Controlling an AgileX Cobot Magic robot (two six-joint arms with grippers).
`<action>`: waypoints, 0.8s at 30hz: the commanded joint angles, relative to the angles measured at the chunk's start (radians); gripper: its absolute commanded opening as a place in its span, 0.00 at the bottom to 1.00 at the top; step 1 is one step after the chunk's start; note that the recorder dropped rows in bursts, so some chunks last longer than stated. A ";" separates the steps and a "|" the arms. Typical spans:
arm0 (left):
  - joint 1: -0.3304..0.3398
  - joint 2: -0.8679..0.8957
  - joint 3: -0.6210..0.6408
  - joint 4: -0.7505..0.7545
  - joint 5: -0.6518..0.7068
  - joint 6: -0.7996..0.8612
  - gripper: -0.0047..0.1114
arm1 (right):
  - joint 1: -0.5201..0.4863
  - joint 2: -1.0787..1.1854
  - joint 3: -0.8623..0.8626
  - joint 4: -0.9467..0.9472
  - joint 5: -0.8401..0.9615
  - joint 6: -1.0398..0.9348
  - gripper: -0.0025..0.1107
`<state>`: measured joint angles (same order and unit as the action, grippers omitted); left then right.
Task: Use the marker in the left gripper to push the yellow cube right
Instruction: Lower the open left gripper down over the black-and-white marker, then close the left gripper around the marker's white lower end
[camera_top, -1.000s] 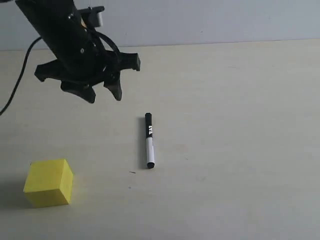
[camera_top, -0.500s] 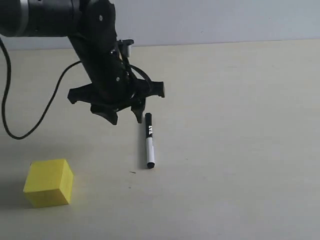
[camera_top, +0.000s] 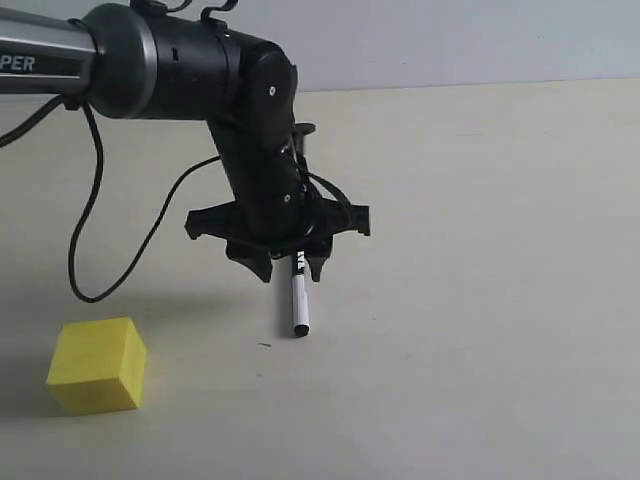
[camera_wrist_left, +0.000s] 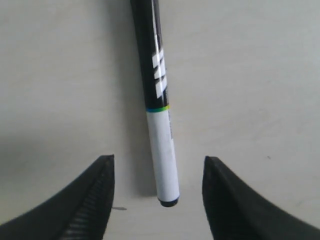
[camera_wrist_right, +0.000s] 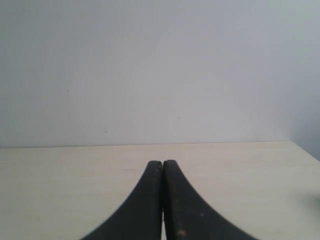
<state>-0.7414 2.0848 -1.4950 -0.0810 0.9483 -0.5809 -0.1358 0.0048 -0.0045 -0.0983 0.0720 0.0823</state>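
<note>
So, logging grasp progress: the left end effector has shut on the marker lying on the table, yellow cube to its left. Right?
No: the left end effector is open, fingers either side of the marker without touching it, as the left wrist view shows. The marker does lie on the table, the yellow cube to its left.

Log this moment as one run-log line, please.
phase: pre-grasp | left gripper: open, astride marker, not yet closed | marker: lying on table | yellow cube: untouched, left of marker | right gripper: shut, empty
</note>
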 joint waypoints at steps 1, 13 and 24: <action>-0.016 0.016 -0.008 0.002 0.001 -0.027 0.49 | 0.002 -0.005 0.005 -0.002 -0.007 -0.001 0.02; -0.028 0.056 -0.008 0.002 -0.012 -0.048 0.49 | 0.002 -0.005 0.005 -0.002 -0.007 -0.001 0.02; -0.028 0.056 -0.008 0.000 -0.036 -0.055 0.49 | 0.002 -0.005 0.005 -0.002 -0.007 -0.001 0.02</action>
<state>-0.7660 2.1469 -1.4970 -0.0810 0.9228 -0.6273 -0.1358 0.0048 -0.0045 -0.0983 0.0720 0.0823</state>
